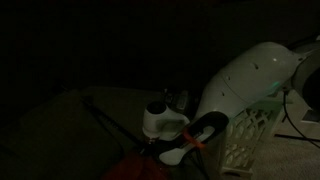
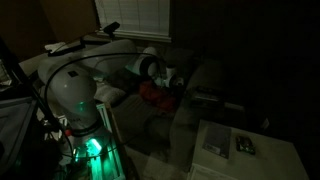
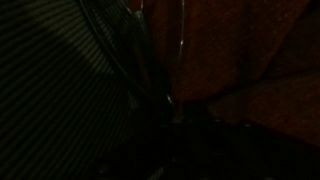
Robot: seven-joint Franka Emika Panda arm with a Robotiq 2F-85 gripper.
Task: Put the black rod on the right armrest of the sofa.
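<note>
Though the room is almost dark, I make out the gripper (image 2: 172,81) low over the sofa (image 2: 205,90); how its jaws stand I cannot tell. Close by, a thin straight streak, seemingly the black rod (image 3: 182,40), runs along a red cloth (image 3: 250,50). Farther off stands a white lattice basket (image 1: 250,135).

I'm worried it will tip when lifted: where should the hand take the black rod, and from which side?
Take the black rod near its middle, from above, jaws across the thin shaft. It is long, straight and slim and seems to lie on the sofa, so an end grip would let it swing. Its ends are lost in the dark.
</note>
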